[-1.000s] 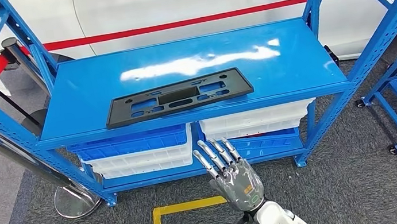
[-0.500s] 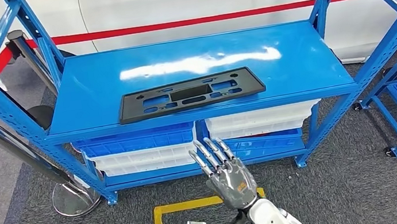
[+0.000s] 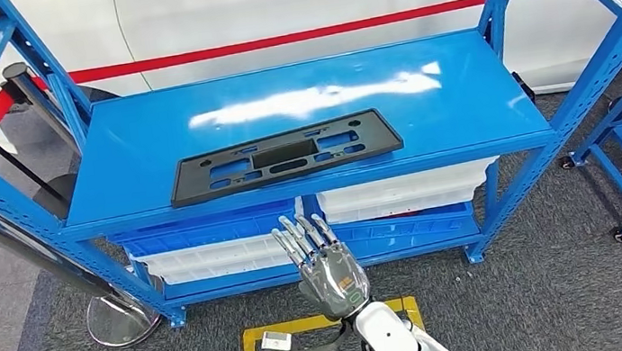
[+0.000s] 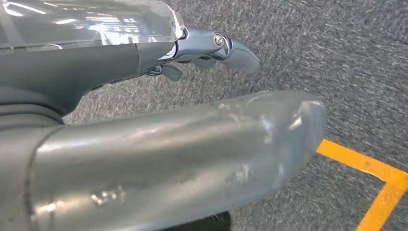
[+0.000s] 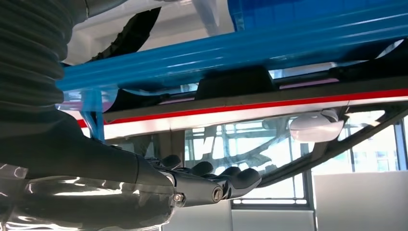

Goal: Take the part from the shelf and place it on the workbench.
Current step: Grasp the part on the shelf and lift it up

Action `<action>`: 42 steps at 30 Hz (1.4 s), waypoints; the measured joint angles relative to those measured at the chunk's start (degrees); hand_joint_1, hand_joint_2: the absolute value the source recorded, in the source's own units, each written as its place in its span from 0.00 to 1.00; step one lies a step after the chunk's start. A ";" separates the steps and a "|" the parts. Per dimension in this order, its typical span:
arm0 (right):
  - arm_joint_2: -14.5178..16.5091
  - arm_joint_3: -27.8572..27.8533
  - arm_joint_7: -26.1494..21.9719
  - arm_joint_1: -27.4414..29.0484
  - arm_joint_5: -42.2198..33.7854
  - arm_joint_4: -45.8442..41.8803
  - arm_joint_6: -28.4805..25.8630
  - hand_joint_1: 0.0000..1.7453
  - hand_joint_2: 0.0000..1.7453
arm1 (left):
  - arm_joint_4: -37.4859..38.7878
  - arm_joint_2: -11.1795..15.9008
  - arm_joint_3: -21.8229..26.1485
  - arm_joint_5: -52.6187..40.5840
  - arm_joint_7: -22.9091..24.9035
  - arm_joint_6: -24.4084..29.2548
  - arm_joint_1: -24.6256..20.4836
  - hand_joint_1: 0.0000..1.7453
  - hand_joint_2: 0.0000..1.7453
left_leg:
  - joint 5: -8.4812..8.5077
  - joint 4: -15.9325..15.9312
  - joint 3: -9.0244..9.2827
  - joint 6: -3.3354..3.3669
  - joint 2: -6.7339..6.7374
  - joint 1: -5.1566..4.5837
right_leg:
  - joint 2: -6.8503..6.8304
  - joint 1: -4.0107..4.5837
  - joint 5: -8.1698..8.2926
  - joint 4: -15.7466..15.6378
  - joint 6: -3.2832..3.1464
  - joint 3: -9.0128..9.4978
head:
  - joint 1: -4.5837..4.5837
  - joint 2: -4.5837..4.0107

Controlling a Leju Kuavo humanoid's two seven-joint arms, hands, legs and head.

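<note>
In the head view the black part (image 3: pixel 283 156) lies flat near the front edge of the blue shelf (image 3: pixel 425 101), with blue and white bins (image 3: pixel 212 243) stacked below it. A white car (image 3: pixel 266 0) stands behind. The right hand (image 3: pixel 327 269) is raised in front of the bins, fingers (image 3: pixel 302 236) spread, holding nothing; it has moved left since earlier. In the left wrist view the left hand (image 4: pixel 144 144) hangs over grey carpet (image 4: pixel 337 57) and a yellow line (image 4: pixel 370 168); its fingers I cannot tell.

part (image 3: pixel 284 155): flat black plastic panel (several cutouts) | lying flat | front edge of blue shelf (image 3: pixel 460 92)
</note>
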 joint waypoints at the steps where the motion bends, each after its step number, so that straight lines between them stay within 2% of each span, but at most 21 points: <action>1: 0.07 0.00 0.00 -0.03 -0.01 0.31 0.01 0.00 1.00 | 0.00 0.00 0.03 0.00 0.00 0.00 0.04 0.00 0.00 | -1.00 3.43 -2.03 -0.23 0.01 0.14 | -0.01 0.04 -0.23 0.03 -0.06 0.20 | 0.02 0.01; 3: 0.13 0.00 0.00 0.00 -0.01 0.86 0.01 0.00 1.00 | 0.00 0.00 0.07 0.00 0.01 0.01 0.21 0.00 0.00 | 0.46 4.69 -3.54 -0.57 0.02 0.42 | 0.11 0.05 -0.81 0.09 0.04 0.85 | 0.01 0.01; 5: 0.27 0.00 0.00 -0.03 -0.01 1.24 0.01 0.00 1.00 | 0.00 0.00 0.09 0.00 0.01 0.01 0.33 0.00 0.00 | 5.41 -2.18 -1.03 -0.62 0.07 0.68 | 0.27 0.00 -1.62 0.20 0.38 1.81 | -0.01 0.00; 7: 0.44 -0.01 0.00 -0.17 -0.01 1.48 0.01 0.00 1.00 | -0.01 0.00 0.16 0.00 0.02 0.00 0.32 0.00 0.00 | 7.97 -8.48 1.75 -0.24 0.11 0.57 | 0.34 0.17 -2.34 0.41 0.99 2.31 | -0.06 0.00; 12: 0.62 -0.02 0.01 -0.50 -0.01 1.66 -0.01 0.00 1.00 | -0.11 0.01 0.27 -0.01 0.02 0.02 0.27 0.00 0.00 | 7.12 -10.78 3.09 1.63 0.05 0.44 | 0.22 0.22 -3.55 1.29 2.40 2.27 | 0.26 0.01; 14: 0.68 -0.04 0.10 -0.65 -0.01 1.74 0.10 0.00 1.00 | -0.19 -0.03 0.31 -0.09 0.01 0.08 0.31 0.00 0.00 | 6.83 -11.25 3.87 2.38 0.13 0.62 | 0.20 0.10 -5.99 6.68 2.77 -0.34 | 0.39 0.01; 16: 0.67 -0.13 0.26 -0.63 -0.01 2.03 0.29 0.00 1.00 | -0.22 -0.09 0.39 -0.23 0.01 0.17 0.24 0.00 0.00 | 6.33 -11.29 4.36 2.74 0.11 0.56 | 0.21 0.07 -8.50 14.63 3.01 -5.30 | 0.45 0.00; 17: 0.66 -0.19 0.35 -0.59 -0.01 2.27 0.36 0.00 1.00 | -0.24 -0.11 0.48 -0.29 0.02 0.21 0.24 0.00 0.00 | 6.03 -11.28 4.70 2.77 0.05 0.53 | 0.20 0.06 -8.54 17.12 3.08 -7.31 | 0.44 0.00; 18: 0.66 -0.23 0.39 -0.56 -0.01 2.52 0.38 0.00 1.00 | -0.25 -0.11 0.61 -0.34 0.05 0.22 0.28 0.00 0.00 | 5.68 -11.28 5.16 2.72 -0.02 0.52 | 0.20 0.06 -7.32 17.50 3.06 -8.34 | 0.44 0.00; 19: 0.67 -0.27 0.43 -0.57 -0.01 2.77 0.37 0.00 1.00 | -0.27 -0.11 0.74 -0.38 0.10 0.21 0.33 0.00 0.00 | 5.27 -11.28 5.76 2.62 -0.08 0.51 | 0.19 0.07 -4.92 15.51 2.94 -8.14 | 0.44 0.00; 21: 0.68 -0.37 0.46 -0.63 -0.01 3.19 0.33 0.00 1.00 | -0.28 -0.19 1.00 -0.45 0.22 0.20 0.43 0.00 0.00 | 4.32 -11.27 7.01 2.21 -0.18 0.42 | 0.19 0.22 0.39 7.86 2.44 -5.55 | 0.45 0.01; 22: 0.69 -0.44 0.46 -0.67 -0.02 3.38 0.31 0.00 1.00 | -0.29 -0.25 1.12 -0.51 0.28 0.19 0.44 0.00 0.00 | 3.89 -11.22 7.40 1.90 -0.23 0.33 | 0.19 0.36 1.71 4.51 2.15 -4.24 | 0.48 0.01; 26: 0.95 -0.73 0.56 -0.66 -0.02 3.94 0.21 0.00 1.00 | -0.38 -0.39 1.38 -0.68 0.47 0.23 0.28 0.00 0.00 | 2.85 -11.57 7.89 0.60 -0.08 0.23 | 0.40 0.52 1.17 1.48 1.12 -2.77 | 0.44 0.01; 28: 1.23 -0.92 0.84 -0.67 -0.03 4.07 0.03 0.00 1.00 | -0.51 -0.51 1.46 -0.85 0.55 0.38 0.23 0.00 0.00 | 1.59 -9.47 7.37 0.01 0.03 0.29 | 0.42 0.23 0.75 0.90 0.42 -1.76 | 0.12 0.01; 29: 1.38 -1.01 0.97 -0.65 -0.03 4.15 -0.09 0.00 1.00 | -0.60 -0.60 1.55 -1.03 0.67 0.46 0.22 0.00 0.00 | 0.40 -6.60 6.00 -0.22 0.05 0.34 | 0.35 0.09 0.51 0.64 0.15 -1.18 | -0.08 0.01; 32: 1.62 -1.33 1.04 -0.44 -0.03 4.56 -0.40 0.00 1.00 | -0.93 -0.96 2.23 -2.32 1.28 0.56 0.41 0.00 0.00 | -2.32 4.13 -0.98 -0.56 0.05 0.39 | 0.29 0.18 -0.59 0.58 -0.19 0.07 | -0.34 0.01; 34: 1.74 -1.58 0.99 -0.27 -0.03 4.83 -0.49 0.00 1.00 | -1.17 -1.19 2.95 -3.18 1.55 0.50 0.70 0.00 0.00 | 0.61 4.00 -2.73 -0.44 0.05 0.39 | 0.48 0.23 -1.54 0.60 -0.12 1.27 | -0.37 0.01; 36: 1.98 -1.73 0.98 -0.23 -0.03 4.95 -0.54 0.00 1.00 | -1.31 -1.32 3.53 -3.58 1.62 0.42 0.89 0.00 0.00 | 6.22 -2.94 -0.88 0.08 0.05 0.27 | 0.63 0.28 -2.66 0.59 0.14 2.78 | -0.35 0.00; 37: 2.12 -1.76 0.98 -0.27 -0.03 4.98 -0.58 0.00 1.00 | -1.35 -1.37 3.79 -3.67 1.62 0.38 0.90 0.00 0.00 | 7.90 -6.41 0.41 0.44 0.07 0.10 | 0.70 0.38 -3.21 0.62 0.44 3.32 | -0.38 0.00; 39: 2.30 -1.83 0.98 -0.32 -0.03 5.00 -0.67 0.00 1.00 | -1.52 -1.47 4.16 -3.81 1.61 0.38 0.83 0.00 0.00 | 8.37 -9.63 1.75 1.17 0.11 -0.24 | 0.65 0.50 -3.79 0.58 1.13 3.85 | -0.42 0.00; 42: 2.40 -2.00 0.98 -0.37 -0.03 5.00 -0.73 0.00 1.00 | -1.83 -1.67 4.32 -3.85 1.61 0.37 0.82 0.00 0.00 | 7.70 -10.68 2.70 2.18 0.00 -0.06 | 0.50 0.53 -3.86 1.53 1.97 4.03 | -0.38 0.01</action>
